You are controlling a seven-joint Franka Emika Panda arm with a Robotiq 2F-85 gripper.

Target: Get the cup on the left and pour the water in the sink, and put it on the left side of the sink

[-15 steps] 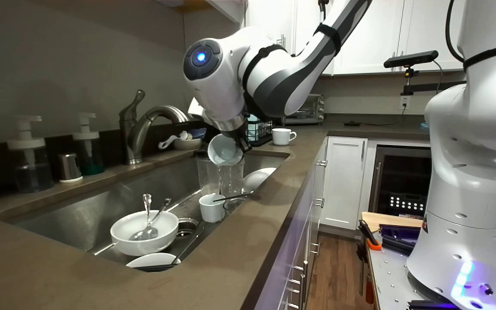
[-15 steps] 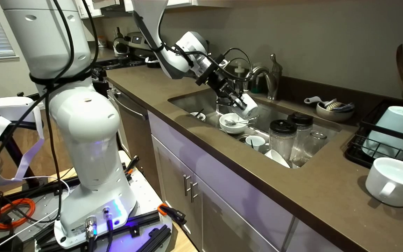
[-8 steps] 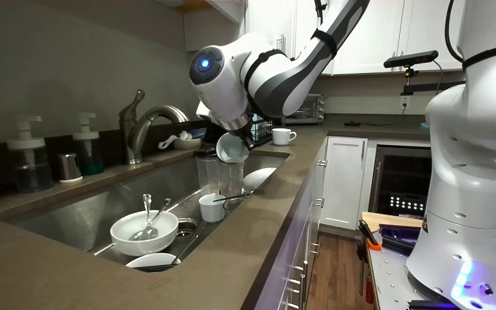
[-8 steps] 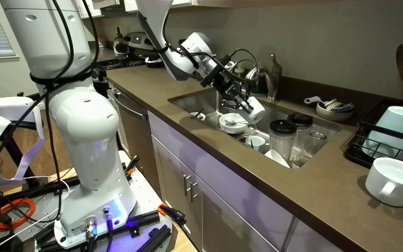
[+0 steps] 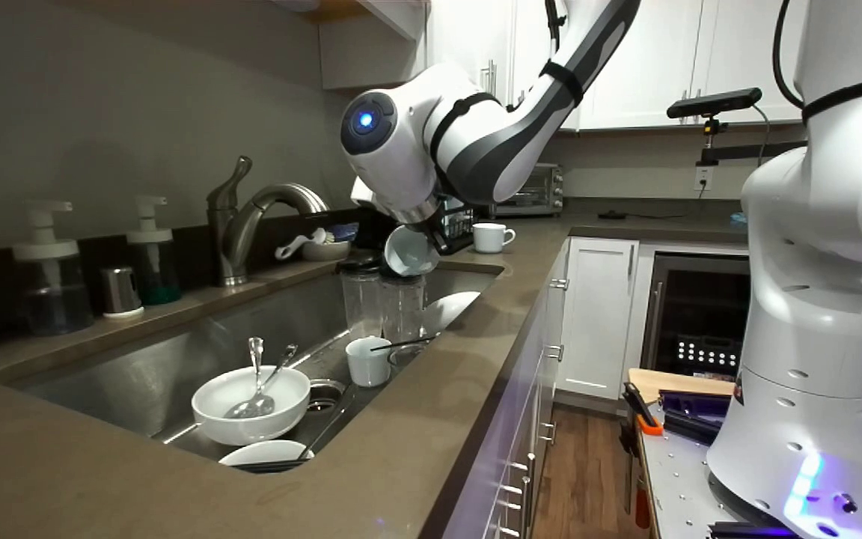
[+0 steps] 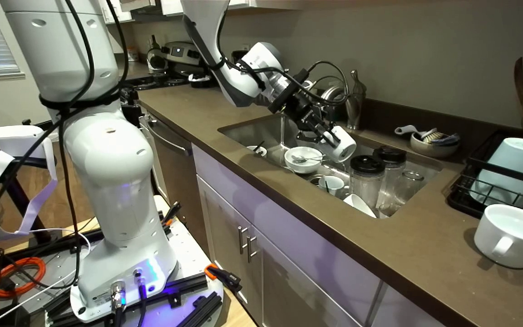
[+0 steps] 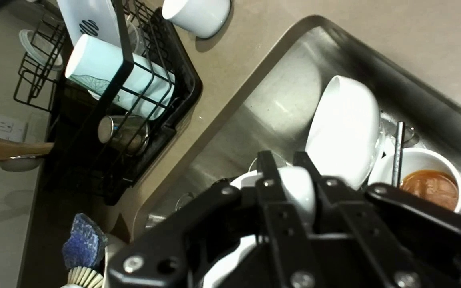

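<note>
The white cup (image 5: 410, 252) (image 6: 346, 147) hangs tilted over the sink (image 5: 154, 367) (image 6: 261, 129), well above the basin floor. Its open mouth faces the camera in an exterior view. My gripper (image 5: 434, 239) (image 6: 329, 140) is shut on this cup. In the wrist view, a white part of the cup (image 7: 297, 182) shows between the two dark fingers (image 7: 269, 168); whether that is the handle or the wall I cannot tell. Black finger links cover much of the cup there. A curved metal faucet (image 5: 234, 236) rises behind the basin.
Lidded glass jars (image 6: 366, 168) stand in the sink below the cup, beside a small white cup (image 5: 368, 367) and a bowl (image 5: 244, 428) with spoons. A white mug (image 6: 511, 236) sits on the counter (image 6: 407, 240) by the black dish rack (image 6: 475, 186). Soap bottles (image 5: 57, 284) line the back.
The gripper and cup have moved along the sink toward the glass jars. Beneath the cup, a stream seemed to fall a second ago; I see none now. The grip has stayed the same.
</note>
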